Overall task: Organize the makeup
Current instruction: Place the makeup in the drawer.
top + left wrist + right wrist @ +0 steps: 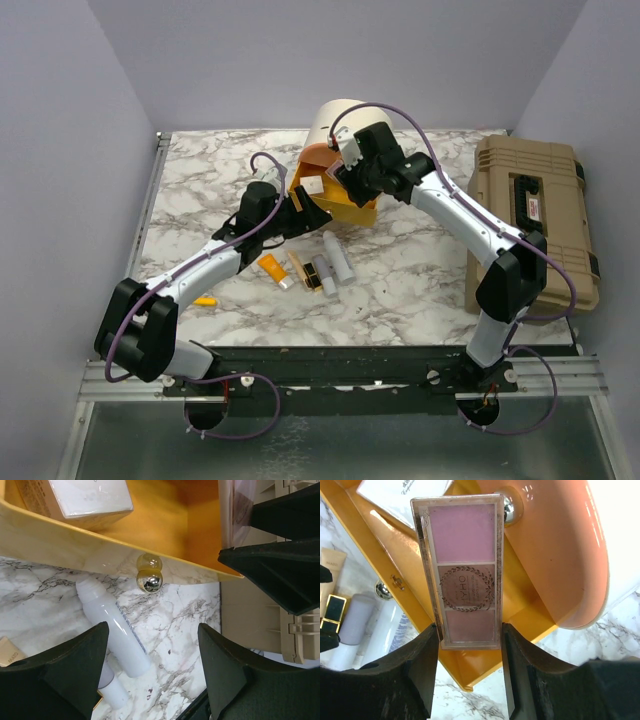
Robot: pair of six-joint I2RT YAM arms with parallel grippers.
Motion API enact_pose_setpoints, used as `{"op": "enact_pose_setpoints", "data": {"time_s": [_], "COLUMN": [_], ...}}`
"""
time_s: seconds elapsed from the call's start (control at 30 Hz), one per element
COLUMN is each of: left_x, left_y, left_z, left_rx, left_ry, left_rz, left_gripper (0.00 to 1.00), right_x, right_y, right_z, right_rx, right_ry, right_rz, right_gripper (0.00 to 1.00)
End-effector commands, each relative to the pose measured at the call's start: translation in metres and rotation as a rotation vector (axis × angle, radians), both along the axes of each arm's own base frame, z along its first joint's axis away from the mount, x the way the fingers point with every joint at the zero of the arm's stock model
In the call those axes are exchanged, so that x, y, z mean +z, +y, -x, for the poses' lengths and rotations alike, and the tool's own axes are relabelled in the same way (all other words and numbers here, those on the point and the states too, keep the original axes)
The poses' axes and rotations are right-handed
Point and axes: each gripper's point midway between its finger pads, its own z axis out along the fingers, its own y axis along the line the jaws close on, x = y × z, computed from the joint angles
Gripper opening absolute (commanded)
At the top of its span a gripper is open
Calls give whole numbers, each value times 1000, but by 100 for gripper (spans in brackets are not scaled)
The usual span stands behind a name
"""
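Marble desk (pixel 400 290) under me, white with grey veins. The big cream case (pixel 335 118) with the orange lining sits on it toward the back, lying open. Just in front of the case a huddle of makeup lies flat on the marble: an orange tube (pixel 270 266), a beige tube (pixel 297 266) beside it, a gold-black lipstick (pixel 316 276), a grey-capped tube (pixel 327 279), and a white tube (pixel 339 257) nearest the case. Further out, front-left of the case, a small yellow piece (pixel 204 300) lies alone. Well to the right of the case: the tan toolbox (pixel 530 215), lid down.
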Motion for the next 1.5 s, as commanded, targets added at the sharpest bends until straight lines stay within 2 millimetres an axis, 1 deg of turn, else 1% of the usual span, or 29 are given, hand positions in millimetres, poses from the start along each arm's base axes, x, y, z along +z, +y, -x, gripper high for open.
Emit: {"op": "enact_pose_setpoints", "data": {"time_s": [0.0, 0.1, 0.23, 0.43, 0.57, 0.7, 0.87, 0.93, 1.1, 1.17, 1.23, 1.3, 1.37, 1.47], "left_x": [13, 14, 13, 11, 10, 14, 15, 14, 8, 5, 3, 1, 0, 0], "left_y": [-10, -9, -8, -17, -18, -15, -17, -18, -22, -24, -25, -26, -27, -30], "left_z": [-1, -3, -3, -6, -11, -17, -24, -25, -28, -28, -28, -28, -31, -32], "left_rx": [-19, -14, 4, -13, 17, 50, 60, 61, 56, 55, 71, 73, 72, 59], "left_ry": [-46, -49, -50, -54, -98, -125, -138, -137, -126, -122, -114, -114, -120, -120], "left_rz": [60, 59, 56, 42, -2, -9, -18, -20, -28, -32, -21, -16, -30, -32], "left_gripper": [74, 74, 74, 73, 73, 72, 70, 68, 61, 59, 55, 53, 49, 45], "right_x": [-11, -15, -17, -31, -30, -33, -36, -34, -21, -20, -21, -24, -29, -32], "right_y": [-13, -19, -16, -21, -20, -15, -19, -20, -11, -8, -8, -7, -4, -7], "right_z": [1, -2, 0, -2, -7, -6, -6, -4, 4, 7, 8, 10, 14, 14], "right_rx": [35, 7, 23, 37, 35, 59, 57, 61, 116, 132, 135, 132, 146, 140], "right_ry": [9, -2, 16, 33, 37, 50, 58, 52, 32, 29, 39, 72, 102, 104], "right_rz": [96, 121, 115, 172, 183, 178, 203, 200, 127, 114, 114, 112, 105, 122], "right_gripper": [47, 47, 48, 51, 51, 53, 54, 54, 56, 56, 56, 56, 56, 56]}}
